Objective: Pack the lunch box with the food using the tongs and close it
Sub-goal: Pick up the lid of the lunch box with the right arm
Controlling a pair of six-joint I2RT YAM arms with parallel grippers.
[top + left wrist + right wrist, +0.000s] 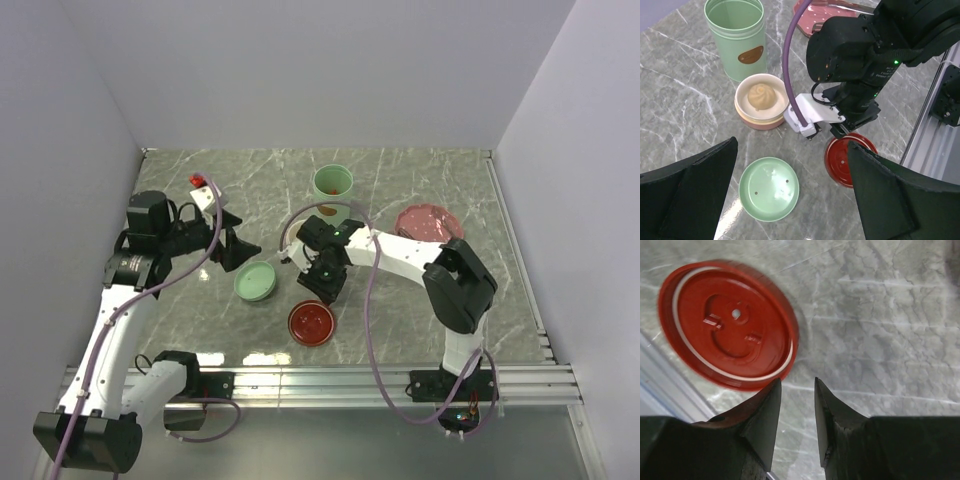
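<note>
Beside the red lid hovers the right pincer, narrowly parted.

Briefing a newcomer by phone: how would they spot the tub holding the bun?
Find the tall mint-green canister on the marble table. Next to it sits a low round cream-and-pink tub. Unlike the flat green lid and flat red lid, it holds a pale bun.
</note>
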